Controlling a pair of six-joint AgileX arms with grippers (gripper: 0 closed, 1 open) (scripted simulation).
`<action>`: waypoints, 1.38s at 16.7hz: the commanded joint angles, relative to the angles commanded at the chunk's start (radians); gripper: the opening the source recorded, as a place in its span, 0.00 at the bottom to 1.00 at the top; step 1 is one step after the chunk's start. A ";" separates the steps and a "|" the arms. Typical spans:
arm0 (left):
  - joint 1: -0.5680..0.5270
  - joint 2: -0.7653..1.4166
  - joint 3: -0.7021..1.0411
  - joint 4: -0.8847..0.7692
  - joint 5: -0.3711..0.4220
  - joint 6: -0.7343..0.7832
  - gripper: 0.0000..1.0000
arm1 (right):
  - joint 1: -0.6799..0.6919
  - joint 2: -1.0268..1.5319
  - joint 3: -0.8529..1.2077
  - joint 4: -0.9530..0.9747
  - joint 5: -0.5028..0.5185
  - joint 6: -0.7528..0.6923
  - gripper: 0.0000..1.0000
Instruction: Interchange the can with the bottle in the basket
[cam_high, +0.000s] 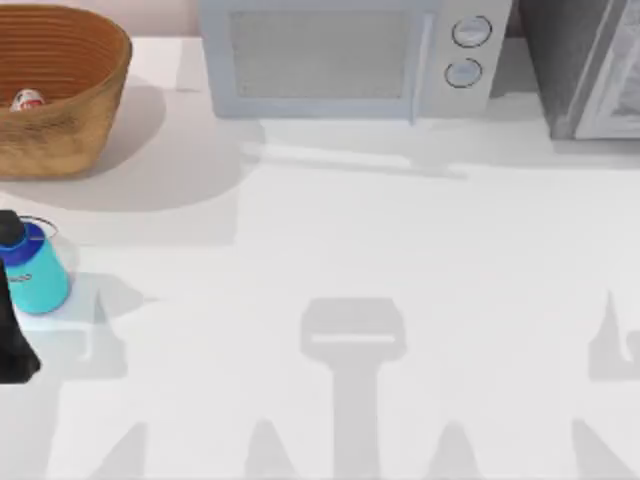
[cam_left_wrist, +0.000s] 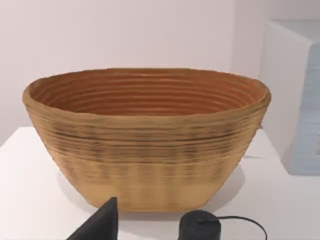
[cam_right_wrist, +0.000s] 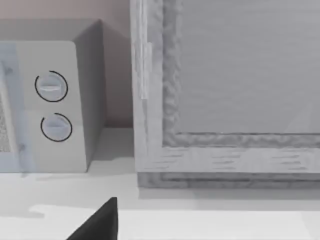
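Standing on the tabletop (cam_high: 330, 250) beside the left end effector (cam_high: 12, 345), whose grip cannot be told, the bottle (cam_high: 35, 270) awaits the basket (cam_high: 60, 130), where the can (cam_high: 28, 99) lies.

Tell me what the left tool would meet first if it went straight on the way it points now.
Probably the basket: its wall stands straight ahead of the left tool in that wrist's view. The bottle stands just below that line, so depth is uncertain.

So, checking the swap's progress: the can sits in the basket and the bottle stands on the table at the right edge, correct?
Not quite. In the top view the bottle stands at the table's left edge, in front of the basket. The can does sit in the basket.
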 joint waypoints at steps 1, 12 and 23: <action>0.000 0.000 0.000 0.000 0.000 0.000 1.00 | 0.000 0.000 0.000 0.000 0.000 0.000 1.00; 0.018 0.470 0.481 -0.267 0.048 0.029 1.00 | 0.000 0.000 0.000 0.000 0.000 0.000 1.00; 0.082 1.589 1.652 -0.905 0.166 0.098 1.00 | 0.000 0.000 0.000 0.000 0.000 0.000 1.00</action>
